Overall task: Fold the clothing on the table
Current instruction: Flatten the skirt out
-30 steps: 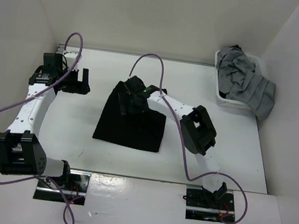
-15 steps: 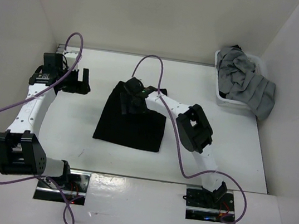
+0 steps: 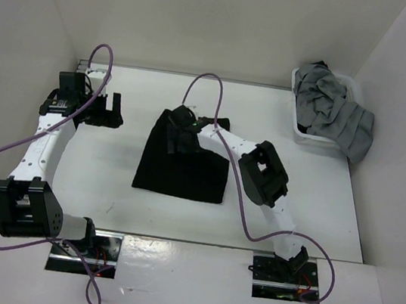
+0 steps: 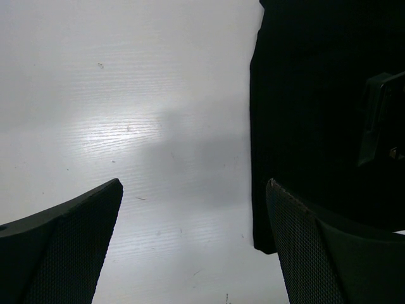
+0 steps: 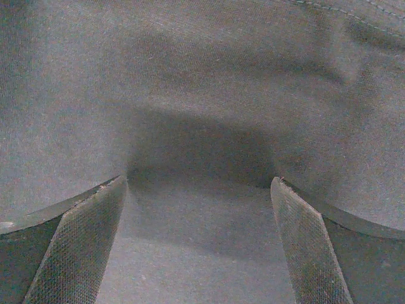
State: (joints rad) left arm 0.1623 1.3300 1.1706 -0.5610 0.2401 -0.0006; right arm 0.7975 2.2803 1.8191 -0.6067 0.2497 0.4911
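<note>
Clothing [image 3: 185, 172]: lay flat on the worktop [image 3: 100, 175], long axis running near to far, narrower at the far end. Right hand [image 3: 177, 134]: hung low over the clothing's far end, spread wide, pinching nothing; contact with the fabric could not be told. Left hand [image 3: 111, 111]: stood just off the clothing's left edge, likewise spread. Judged nearer for the coming grasp: the right.

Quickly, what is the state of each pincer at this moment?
Left pincer: open, holding nothing, over the table beside the black garment.
Right pincer: open, over the black garment, gripping nothing.
</note>
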